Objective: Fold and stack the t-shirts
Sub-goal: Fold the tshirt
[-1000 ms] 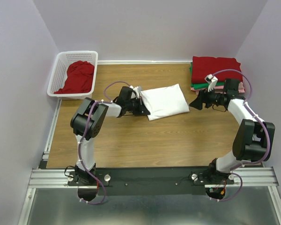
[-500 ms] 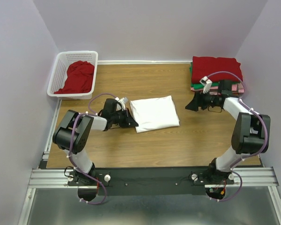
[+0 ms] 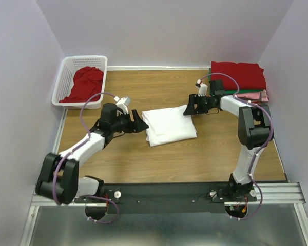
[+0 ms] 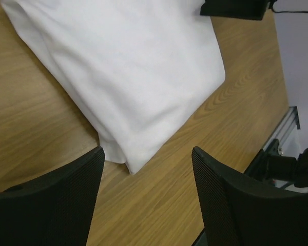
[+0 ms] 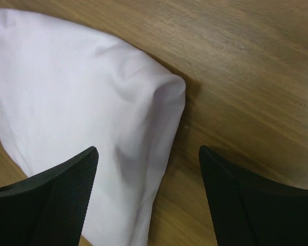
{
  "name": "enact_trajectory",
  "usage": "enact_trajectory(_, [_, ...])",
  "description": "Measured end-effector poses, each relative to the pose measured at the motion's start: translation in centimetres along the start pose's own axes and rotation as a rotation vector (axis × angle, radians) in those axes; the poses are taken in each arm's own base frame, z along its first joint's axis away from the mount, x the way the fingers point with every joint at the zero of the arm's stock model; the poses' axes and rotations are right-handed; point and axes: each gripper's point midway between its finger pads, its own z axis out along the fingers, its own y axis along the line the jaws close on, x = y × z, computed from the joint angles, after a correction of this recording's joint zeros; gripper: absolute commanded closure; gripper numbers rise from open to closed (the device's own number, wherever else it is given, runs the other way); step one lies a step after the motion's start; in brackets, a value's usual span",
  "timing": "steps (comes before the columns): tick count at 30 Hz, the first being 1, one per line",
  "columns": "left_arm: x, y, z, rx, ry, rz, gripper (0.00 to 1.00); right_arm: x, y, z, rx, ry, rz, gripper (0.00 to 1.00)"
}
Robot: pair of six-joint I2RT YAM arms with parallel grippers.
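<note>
1. The wooden table [image 3: 205, 148] carries all items.

2. The white lattice basket [image 3: 62, 81] stands at the far left corner of the table. A crumpled red t-shirt [image 3: 86, 83] lies inside it.

3. The folded stack [image 3: 237, 76] sits at the far right corner, with a red t-shirt on top. Green and pink layers show only as thin edges below it. How many garments it holds cannot be told from the top view.

4. The white t-shirt [image 3: 169, 124] lies folded into a compact rectangle near the middle of the table, flat on the wood and slightly skewed. It is well apart from both the basket and the stack.

5. The left gripper [image 3: 139, 121] is just beside the left edge of the white t-shirt. Its jaws stand wide and grip nothing. In the left wrist view its fingers [image 4: 56, 200] frame a folded corner of the cloth lying on the table ahead of them, not touching it.

6. The right gripper [image 3: 187, 109] is at the far right corner of the white t-shirt. Its jaws stand wide and hold nothing. In the right wrist view its fingers [image 5: 51, 200] straddle that rounded corner, one over the cloth and the other over bare wood.
</note>
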Motion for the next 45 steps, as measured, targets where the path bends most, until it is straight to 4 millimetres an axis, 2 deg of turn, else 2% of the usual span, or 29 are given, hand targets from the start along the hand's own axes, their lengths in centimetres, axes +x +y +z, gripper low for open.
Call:
enact_trajectory(5, [-5.0, -1.7, -4.6, -0.064, -0.201, 0.151, 0.23, -0.2, -0.2, 1.2, 0.021, 0.004, 0.007, 0.14])
enact_trajectory(8, [-7.5, -3.1, -7.7, -0.111, -0.327, 0.249, 0.19, -0.3, 0.4, 1.8, 0.005, 0.003, 0.000, 0.14])
enact_trajectory(10, [-9.0, -4.3, -10.7, -0.147, -0.436, 0.325, 0.16, -0.3, 1.0, 2.2, -0.010, 0.003, -0.007, 0.14])
enact_trajectory(14, [-10.4, -5.9, -14.3, -0.181, -0.569, 0.404, 0.15, -0.4, 2.5, 3.5, -0.067, 0.007, -0.015, 0.16])
enact_trajectory(17, [-10.8, -6.6, -16.1, -0.199, -0.627, 0.438, 0.14, -0.6, 3.3, 4.4, -0.120, 0.008, -0.005, 0.25])
enact_trajectory(18, [-10.8, -6.6, -16.4, -0.203, -0.635, 0.445, 0.14, -0.6, 3.4, 4.6, -0.134, 0.008, 0.000, 0.35])
enact_trajectory(20, [-10.6, -6.6, -16.8, -0.213, -0.641, 0.452, 0.14, -0.5, 3.6, 5.0, -0.157, 0.014, 0.017, 0.46])
enact_trajectory(21, [-10.6, -6.6, -16.9, -0.215, -0.641, 0.455, 0.14, -0.4, 3.7, 5.2, -0.170, 0.015, 0.023, 0.56])
enact_trajectory(23, [-10.6, -6.6, -17.0, -0.218, -0.642, 0.460, 0.14, -0.1, 3.7, 5.7, -0.177, 0.027, 0.041, 0.63])
enact_trajectory(24, [-10.6, -6.6, -17.0, -0.219, -0.642, 0.462, 0.14, 0.3, 3.8, 5.9, -0.196, 0.039, 0.051, 0.73])
enact_trajectory(26, [-10.6, -6.6, -17.0, -0.220, -0.642, 0.466, 0.14, 0.7, 3.9, 6.1, -0.204, 0.053, 0.068, 0.82])
enact_trajectory(27, [-10.6, -6.6, -17.0, -0.220, -0.642, 0.467, 0.14, 1.0, 4.0, 6.2, -0.213, 0.062, 0.079, 0.90])
enact_trajectory(29, [-10.5, -6.5, -17.0, -0.222, -0.639, 0.468, 0.14, 1.3, 4.1, 6.3, -0.223, 0.072, 0.090, 1.00])
enact_trajectory(39, [-10.5, -6.6, -17.1, -0.222, -0.642, 0.472, 0.14, 3.8, 6.3, 5.8, -0.370, 0.169, 0.139, 1.00])
enact_trajectory(45, [-10.4, -6.4, -16.9, -0.223, -0.636, 0.471, 0.14, 3.8, 6.7, 5.2, -0.387, 0.180, 0.088, 0.99])
